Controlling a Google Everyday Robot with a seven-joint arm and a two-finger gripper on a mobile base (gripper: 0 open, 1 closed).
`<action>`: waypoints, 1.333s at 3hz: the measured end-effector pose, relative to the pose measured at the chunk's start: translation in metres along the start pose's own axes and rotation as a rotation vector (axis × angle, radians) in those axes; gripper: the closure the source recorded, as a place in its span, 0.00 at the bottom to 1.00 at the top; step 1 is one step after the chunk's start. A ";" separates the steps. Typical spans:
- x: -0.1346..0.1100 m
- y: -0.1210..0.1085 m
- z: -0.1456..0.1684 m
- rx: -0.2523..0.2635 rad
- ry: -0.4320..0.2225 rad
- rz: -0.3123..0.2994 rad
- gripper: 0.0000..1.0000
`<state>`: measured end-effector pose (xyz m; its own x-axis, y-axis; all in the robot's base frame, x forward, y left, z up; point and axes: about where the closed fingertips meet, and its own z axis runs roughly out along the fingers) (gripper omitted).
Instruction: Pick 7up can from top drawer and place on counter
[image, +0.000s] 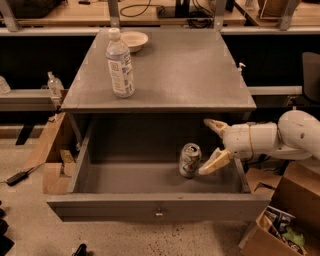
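The 7up can stands upright in the open top drawer, right of the middle of its floor. My gripper reaches in from the right on a white arm, just right of the can. Its two tan fingers are spread wide apart, one up near the counter's front edge, one low beside the can. Neither finger grips the can. The counter is the grey top above the drawer.
A clear water bottle with a white label stands on the counter's left side. A small cream bowl sits at its back. Cardboard boxes lie on the floor at the right, and wooden pieces at the left.
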<state>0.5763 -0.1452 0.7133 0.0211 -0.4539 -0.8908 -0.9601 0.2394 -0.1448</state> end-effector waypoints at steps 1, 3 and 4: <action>0.019 0.009 0.018 -0.036 -0.015 0.029 0.00; 0.034 0.029 0.056 -0.115 -0.015 0.062 0.46; 0.025 0.033 0.070 -0.141 -0.014 0.062 0.69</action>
<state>0.5642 -0.0887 0.6564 -0.0367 -0.4301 -0.9020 -0.9893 0.1433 -0.0281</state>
